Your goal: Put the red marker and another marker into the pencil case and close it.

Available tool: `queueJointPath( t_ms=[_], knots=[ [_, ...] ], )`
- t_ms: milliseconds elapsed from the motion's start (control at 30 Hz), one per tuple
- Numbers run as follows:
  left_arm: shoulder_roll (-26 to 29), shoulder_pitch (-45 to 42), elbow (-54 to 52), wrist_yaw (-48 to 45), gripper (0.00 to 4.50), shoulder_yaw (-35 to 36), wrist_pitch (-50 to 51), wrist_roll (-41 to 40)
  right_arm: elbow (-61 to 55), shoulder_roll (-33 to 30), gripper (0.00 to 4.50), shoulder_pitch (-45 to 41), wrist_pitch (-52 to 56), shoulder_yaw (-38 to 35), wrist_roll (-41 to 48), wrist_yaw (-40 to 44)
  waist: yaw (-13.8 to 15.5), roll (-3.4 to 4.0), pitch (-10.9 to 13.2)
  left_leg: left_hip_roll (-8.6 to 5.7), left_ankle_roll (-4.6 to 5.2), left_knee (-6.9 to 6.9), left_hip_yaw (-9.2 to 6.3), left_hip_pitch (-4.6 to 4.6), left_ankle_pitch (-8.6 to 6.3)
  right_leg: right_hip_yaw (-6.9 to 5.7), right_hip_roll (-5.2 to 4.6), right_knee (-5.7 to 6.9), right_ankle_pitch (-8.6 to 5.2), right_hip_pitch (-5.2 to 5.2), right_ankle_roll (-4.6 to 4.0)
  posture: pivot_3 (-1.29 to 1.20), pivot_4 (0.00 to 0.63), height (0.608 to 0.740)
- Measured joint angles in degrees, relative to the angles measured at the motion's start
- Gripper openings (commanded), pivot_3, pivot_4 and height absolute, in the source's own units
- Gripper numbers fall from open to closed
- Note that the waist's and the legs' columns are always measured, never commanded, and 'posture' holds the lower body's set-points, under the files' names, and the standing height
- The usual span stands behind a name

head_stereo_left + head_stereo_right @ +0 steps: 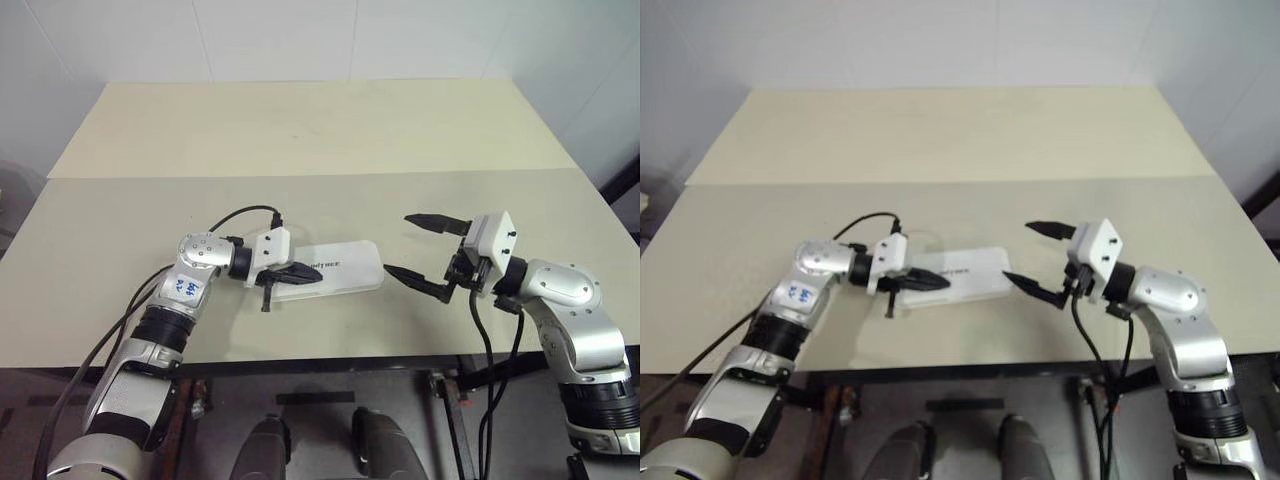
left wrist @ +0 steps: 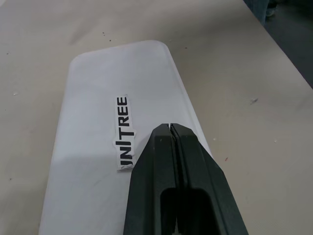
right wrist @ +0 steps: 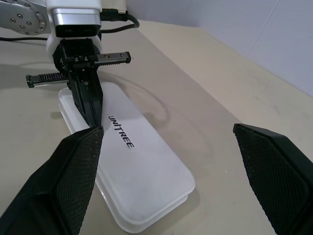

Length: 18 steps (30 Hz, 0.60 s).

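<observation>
Lying closed on the counter, the pencil case is sitting under the left gripper's shut fingers, right gripper gaping beside its end.

Ahead of our left pincer, whose fingers are pressed together, lies the pencil case with its lid down; the fingertips sit over the lid near its lettering, so that pincer has no way down without meeting the lid. Past the case's far end from that pincer, our right pincer stands with its fingers spread wide, just off the case's end. The gap between those two fingers is free, and the case's end lies in line with it. Beyond both pincers the worktop is bare to its far edge, as is the strip on the near side of the case.
</observation>
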Motion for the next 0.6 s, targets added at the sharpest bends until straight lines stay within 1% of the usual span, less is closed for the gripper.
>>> queueJointPath(
  t_ms=[167, 233, 333, 500, 600],
  knots=[
    [-0.2, 1.3, -1.3, 0.2, 0.02, 1.3, 2.0, -1.5, -0.7, 0.4, 4.5, 0.0, 0.8, 0.1, 0.7, -0.3, -0.1, 0.0, 0.0, 0.01, 0.02, -0.01, 0.0, 0.01, 0.02, 0.0, 0.0, 0.01, 0.01, 0.0, -0.02, 0.0, 0.15, 0.74],
    [-0.3, 2.0, -2.1, 0.1, 0.02, 2.1, 3.7, -3.4, -0.7, 0.5, 4.5, 0.0, 1.2, 0.1, 1.0, -0.3, -0.1, 0.0, 0.0, 0.02, 0.02, -0.02, -0.01, -0.05, 0.02, 0.0, 0.0, 0.01, 0.01, -0.06, -0.02, 0.0, 0.15, 0.74],
    [-0.2, 3.2, -3.4, 0.1, 0.02, 6.1, 7.5, -8.1, 0.0, 0.9, 4.5, -0.2, 1.1, 0.4, 1.3, 0.0, -0.1, -0.01, 0.0, 0.03, 0.02, -0.06, -0.02, -0.14, 0.02, -0.01, 0.0, -0.01, 0.0, -0.16, -0.02, 0.0, 0.15, 0.74],
    [4.1, 7.1, -7.9, 0.2, 0.02, 14.4, 9.6, -13.9, 5.6, 1.9, 4.5, -0.3, -1.0, 0.8, 1.2, 1.8, -0.2, -0.01, 0.0, 0.04, 0.0, -0.13, 0.0, -0.15, 0.0, -0.01, -0.01, -0.08, -0.01, -0.18, -0.01, 0.0, 0.15, 0.74],
    [6.3, 10.4, -10.1, 0.2, 0.02, 17.4, 10.1, -15.9, 8.7, 2.0, 4.5, -0.2, -3.0, 1.0, 1.1, 3.3, -0.1, -0.01, 0.0, 0.04, 0.0, -0.12, 0.0, -0.16, -0.01, -0.01, -0.02, -0.09, -0.01, -0.17, -0.01, 0.0, 0.15, 0.74]
  ],
)
